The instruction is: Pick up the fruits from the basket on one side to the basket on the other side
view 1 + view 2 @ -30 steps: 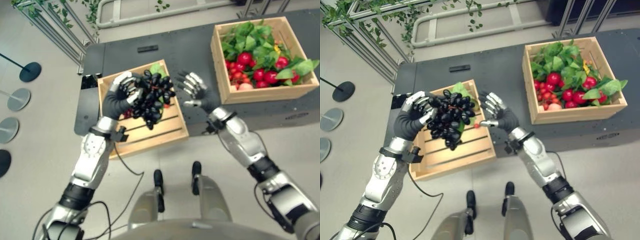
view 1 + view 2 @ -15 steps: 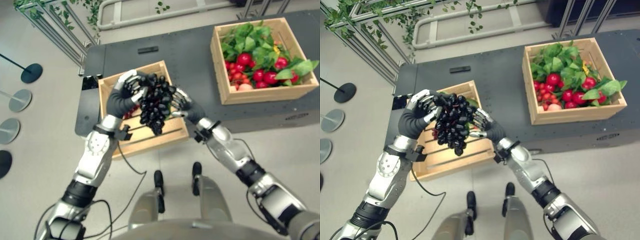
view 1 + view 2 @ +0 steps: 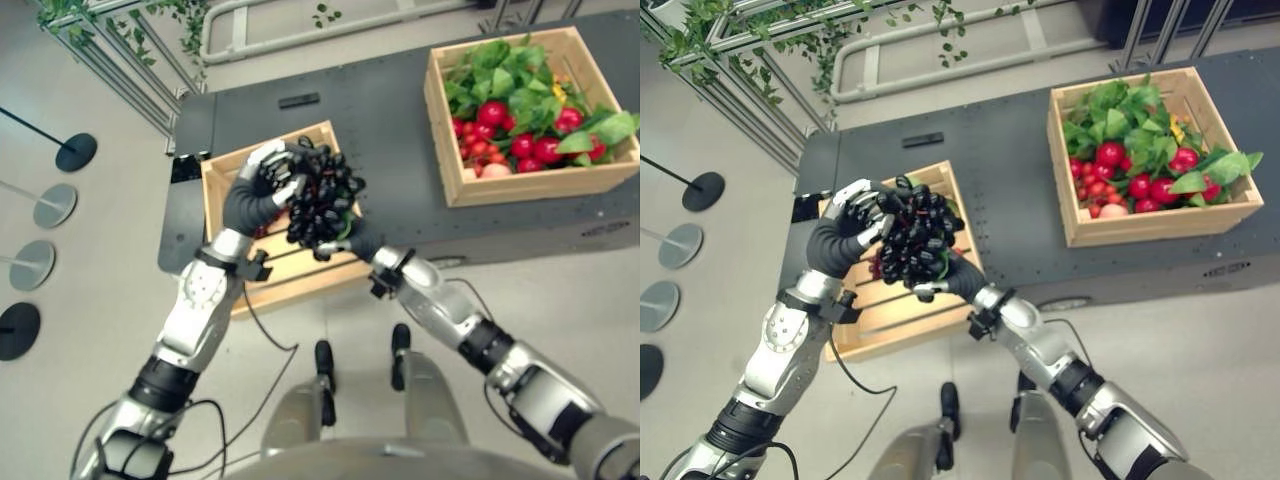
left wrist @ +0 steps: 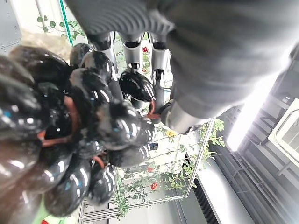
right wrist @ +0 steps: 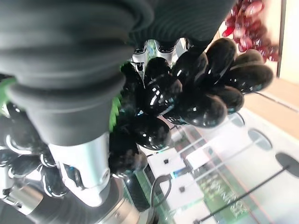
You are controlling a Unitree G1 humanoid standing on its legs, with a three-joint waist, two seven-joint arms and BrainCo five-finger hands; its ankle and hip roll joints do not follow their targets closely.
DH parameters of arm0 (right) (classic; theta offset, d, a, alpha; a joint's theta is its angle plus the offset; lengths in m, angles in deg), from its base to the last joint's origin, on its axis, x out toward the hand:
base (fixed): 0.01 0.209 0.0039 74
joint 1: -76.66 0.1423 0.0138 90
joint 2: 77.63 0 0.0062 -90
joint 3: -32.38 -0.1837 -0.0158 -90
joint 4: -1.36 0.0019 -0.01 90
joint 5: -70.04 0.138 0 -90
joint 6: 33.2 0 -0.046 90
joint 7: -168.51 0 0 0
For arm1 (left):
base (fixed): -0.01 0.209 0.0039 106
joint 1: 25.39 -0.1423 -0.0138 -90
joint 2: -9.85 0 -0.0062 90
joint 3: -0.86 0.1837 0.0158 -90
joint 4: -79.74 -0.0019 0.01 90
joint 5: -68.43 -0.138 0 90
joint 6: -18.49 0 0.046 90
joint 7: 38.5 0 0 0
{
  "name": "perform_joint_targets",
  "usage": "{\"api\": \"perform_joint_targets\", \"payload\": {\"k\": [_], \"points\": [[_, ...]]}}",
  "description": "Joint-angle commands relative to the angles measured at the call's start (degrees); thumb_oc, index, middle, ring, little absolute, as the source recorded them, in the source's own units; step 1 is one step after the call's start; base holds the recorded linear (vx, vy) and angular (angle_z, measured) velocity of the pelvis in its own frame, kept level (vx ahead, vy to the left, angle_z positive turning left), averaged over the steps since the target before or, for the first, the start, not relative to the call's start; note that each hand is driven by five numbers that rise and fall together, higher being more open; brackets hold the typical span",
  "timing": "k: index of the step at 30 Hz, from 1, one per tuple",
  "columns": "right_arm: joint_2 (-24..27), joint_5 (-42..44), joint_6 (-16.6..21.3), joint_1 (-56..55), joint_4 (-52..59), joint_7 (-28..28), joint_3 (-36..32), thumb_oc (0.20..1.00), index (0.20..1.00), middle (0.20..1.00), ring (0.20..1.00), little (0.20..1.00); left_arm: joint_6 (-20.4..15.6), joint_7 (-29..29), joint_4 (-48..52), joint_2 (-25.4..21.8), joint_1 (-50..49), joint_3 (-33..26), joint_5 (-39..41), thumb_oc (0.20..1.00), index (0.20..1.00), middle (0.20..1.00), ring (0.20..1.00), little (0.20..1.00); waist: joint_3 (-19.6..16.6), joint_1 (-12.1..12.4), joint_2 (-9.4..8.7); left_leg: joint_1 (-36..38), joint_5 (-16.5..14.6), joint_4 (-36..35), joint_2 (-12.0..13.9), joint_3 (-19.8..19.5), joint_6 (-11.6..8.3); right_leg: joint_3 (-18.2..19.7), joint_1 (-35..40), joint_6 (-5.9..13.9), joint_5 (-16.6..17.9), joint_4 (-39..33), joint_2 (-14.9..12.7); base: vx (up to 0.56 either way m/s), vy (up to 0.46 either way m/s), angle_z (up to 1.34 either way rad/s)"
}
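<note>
A bunch of black grapes (image 3: 325, 195) hangs over the left wooden crate (image 3: 290, 275). My left hand (image 3: 250, 195) is shut on the top of the bunch, and its wrist view has the grapes (image 4: 56, 130) close against the fingers (image 4: 133, 51). From the near side my right hand (image 3: 362, 245) reaches under the bunch and touches its bottom; the grapes (image 5: 205, 88) lie against that palm. Something red lies low in the left crate, mostly hidden by the bunch. The right wooden crate (image 3: 520, 185) holds red fruits (image 3: 500, 140) and green leaves.
Both crates stand on a dark grey table (image 3: 385, 130), with a bare stretch between them. A small black object (image 3: 300, 100) lies at the table's back. Round stand bases (image 3: 75, 152) dot the floor at left, beside a metal rack with vines (image 3: 120, 50).
My right hand has slid from beside the grapes to beneath them. The left hand has kept its hold and shifted the bunch slightly right. The camera has shifted a little.
</note>
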Motion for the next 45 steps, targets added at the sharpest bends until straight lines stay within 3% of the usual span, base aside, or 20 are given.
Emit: {"api": "perform_joint_targets", "payload": {"k": [1, 12, 13, 14, 15, 16, 42, 43, 44, 45], "points": [[-4.1, 3.1, 0.6, 5.2, 2.4, 3.1, 1.6, 1.0, 1.0, 1.0, 1.0, 1.0, -5.0, -0.7, 7.0, 0.0, 3.0, -0.2, 2.8, 0.2, 0.2, 0.2, 0.2, 0.2, -0.9, 1.1, -0.58, 0.6, -4.6, 2.1, -4.5, 1.0, 3.81, 2.5, 2.9, 5.97, 1.2, -4.2, 0.3, 0.0, 0.0, 0.0], [-4.7, 3.8, 0.6, 6.0, 2.0, 3.7, 1.8, 1.0, 1.0, 1.0, 1.0, 1.0, -5.1, -0.9, 6.9, 0.8, 2.2, -1.0, 2.7, 0.2, 0.2, 0.2, 0.2, 0.2, -1.3, 1.1, -0.87, 0.5, -4.9, 2.3, -4.4, 1.0, 3.82, 2.4, 2.9, 5.88, 1.2, -4.4, 0.2, 0.0, 0.0, 0.0], [-4.2, 3.1, 0.4, 6.2, 2.4, 3.8, 2.0, 0.937, 0.937, 0.937, 0.937, 0.937, -5.0, -1.2, 7.1, 0.8, 2.0, -1.0, 2.8, 0.2, 0.2, 0.2, 0.2, 0.2, -1.4, 1.2, -0.86, 0.5, -4.9, 2.3, -4.4, 0.9, 3.8, 2.4, 3.0, 5.88, 1.2, -4.4, 0.3, 0.0, 0.0, 0.0], [-4.2, 3.6, 0.4, 6.2, 2.2, 3.9, 1.8, 0.523, 0.523, 0.523, 0.523, 0.523, -5.0, -1.2, 7.3, 0.8, 1.9, -1.0, 2.9, 0.2, 0.2, 0.2, 0.2, 0.2, -1.4, 1.2, -0.82, 0.6, -4.9, 2.3, -4.4, 0.8, 3.82, 2.4, 3.0, 5.87, 1.2, -4.5, 0.3, 0.0, 0.0, 0.0], [-4.3, 3.8, 0.6, 6.2, 2.2, 3.8, 1.5, 0.401, 0.401, 0.401, 0.401, 0.401, -5.1, -1.2, 7.4, 0.8, 1.7, -1.1, 2.9, 0.2, 0.2, 0.2, 0.2, 0.2, -1.4, 1.2, -0.81, 0.6, -4.9, 2.2, -4.4, 0.8, 3.82, 2.4, 3.0, 5.86, 1.2, -4.5, 0.3, 0.0, 0.0, 0.0], [-4.3, 3.8, 0.6, 6.2, 2.2, 3.8, 1.5, 0.2, 0.2, 0.2, 0.2, 0.2, -5.1, -1.2, 7.4, 0.8, 1.7, -1.1, 2.9, 0.2, 0.2, 0.2, 0.2, 0.2, -1.4, 1.2, -0.81, 0.6, -4.9, 2.2, -4.4, 0.8, 3.82, 2.4, 3.0, 5.86, 1.2, -4.5, 0.3, 0.0, 0.0, 0.0], [-4.1, 6.6, 1.4, 3.0, 1.5, 4.0, -0.9, 0.2, 0.2, 0.2, 0.2, 0.2, -5.0, -1.5, 6.4, 1.7, -0.7, -2.5, 3.3, 0.2, 0.2, 0.2, 0.2, 0.2, -1.5, 1.1, -1.1, 0.4, -4.6, 2.0, -4.3, 0.6, 3.83, 2.0, 3.1, 5.9, 1.3, -4.6, 0.4, 0.0, 0.0, 0.0], [-4.2, 6.8, 1.4, 2.7, 1.5, 4.0, -1.1, 0.2, 0.2, 0.2, 0.2, 0.2, -5.0, -1.4, 6.3, 1.8, -0.8, -2.6, 3.3, 0.777, 0.777, 0.777, 0.777, 0.777, -1.5, 1.1, -1.17, 0.3, -4.6, 2.1, -4.3, 0.7, 3.83, 2.1, 3.0, 5.88, 1.3, -4.6, 0.4, 0.0, 0.0, 0.0], [-4.3, 7.0, 1.5, 2.5, 1.5, 3.9, -1.3, 0.2, 0.2, 0.2, 0.2, 0.2, -5.0, -1.2, 6.1, 1.9, -1.0, -2.7, 3.2, 0.944, 0.944, 0.944, 0.944, 0.944, -1.6, 1.0, -1.19, 0.3, -4.6, 2.2, -4.2, 0.7, 3.83, 2.1, 3.0, 5.88, 1.3, -4.6, 0.4, 0.0, 0.0, 0.0], [-4.3, 7.0, 1.5, 2.5, 1.5, 3.9, -1.3, 0.2, 0.2, 0.2, 0.2, 0.2, -5.0, -1.2, 6.1, 1.9, -1.0, -2.7, 3.2, 1.0, 1.0, 1.0, 1.0, 1.0, -1.6, 1.0, -1.19, 0.3, -4.7, 2.2, -4.2, 0.7, 3.83, 2.1, 3.0, 5.88, 1.3, -4.5, 0.4, 0.0, 0.0, 0.0]]}}
